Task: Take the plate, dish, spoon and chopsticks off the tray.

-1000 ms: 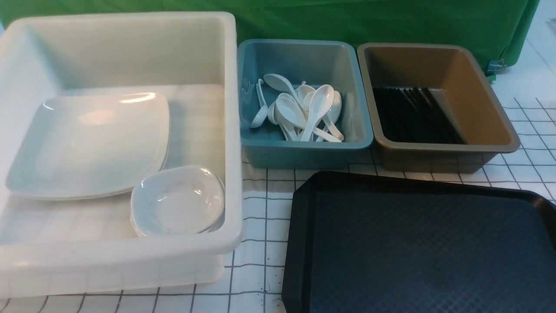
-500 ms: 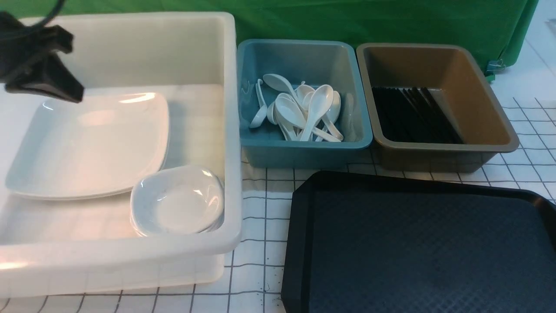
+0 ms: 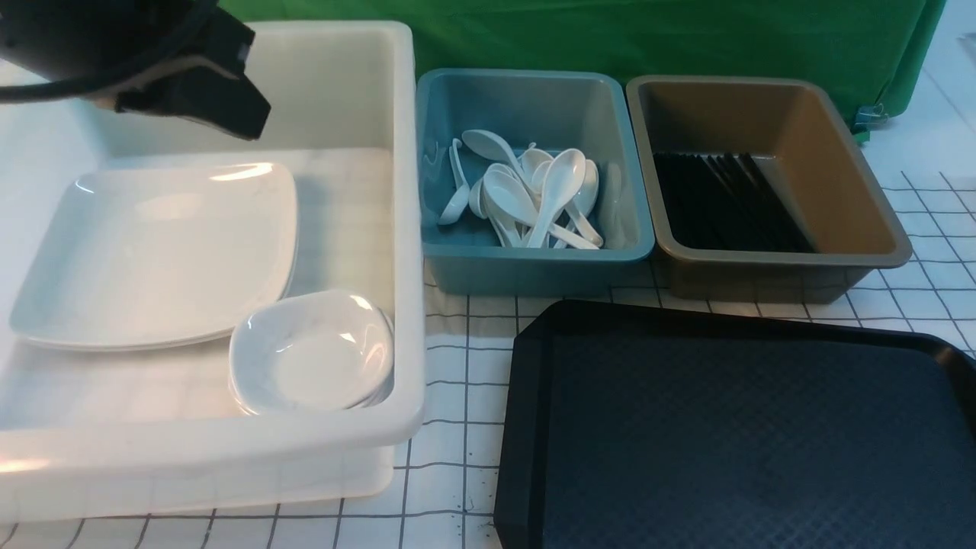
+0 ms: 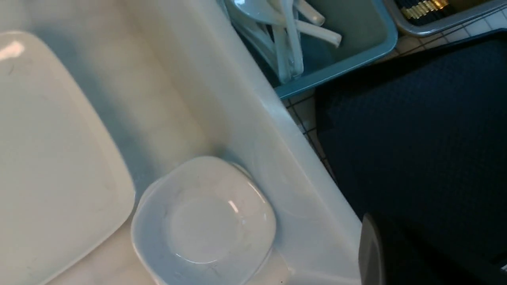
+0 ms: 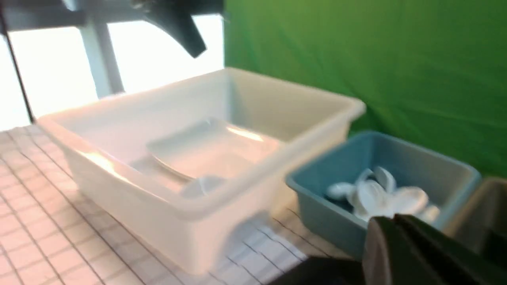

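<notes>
Green backdrop, gridded desk [image 3: 457, 427]. Tray [image 3: 732, 427] bare; plate [image 3: 152, 252], dish [image 3: 313, 354], spoons [image 3: 534, 198], chopsticks [image 3: 724, 202] binned. Left end effector [image 3: 229, 114] pressed together, empty, above white tub [image 3: 404, 229]; right end effector [image 5: 400, 253] also closed, off to the side. Judged: clearing done; next, open right gripper.

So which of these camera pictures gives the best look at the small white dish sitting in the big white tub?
The left wrist view: the small dish shows large from above, beside the plate. The front view shows it whole but smaller, in the white tub's near corner. The right wrist view gives only a blur behind the tub wall.
</notes>
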Tool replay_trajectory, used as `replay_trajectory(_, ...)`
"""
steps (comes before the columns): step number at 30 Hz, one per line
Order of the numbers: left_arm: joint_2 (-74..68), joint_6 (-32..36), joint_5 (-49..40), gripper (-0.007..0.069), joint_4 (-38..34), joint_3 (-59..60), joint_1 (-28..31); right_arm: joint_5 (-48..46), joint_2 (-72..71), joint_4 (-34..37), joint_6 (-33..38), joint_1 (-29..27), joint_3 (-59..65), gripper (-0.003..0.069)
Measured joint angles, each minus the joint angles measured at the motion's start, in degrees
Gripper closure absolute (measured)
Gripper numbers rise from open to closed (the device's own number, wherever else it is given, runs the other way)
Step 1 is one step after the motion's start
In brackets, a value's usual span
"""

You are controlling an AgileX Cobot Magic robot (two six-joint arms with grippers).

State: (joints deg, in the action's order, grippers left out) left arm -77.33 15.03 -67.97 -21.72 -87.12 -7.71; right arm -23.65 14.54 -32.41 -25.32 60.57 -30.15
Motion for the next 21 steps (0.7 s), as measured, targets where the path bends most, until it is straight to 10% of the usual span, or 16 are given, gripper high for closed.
replay_trajectory(21,2.24,1.07,0.4,0.0627,-0.28,0.0,-0.12,7.69,0.55,23.27,13.6,0.0,0.52,0.0642)
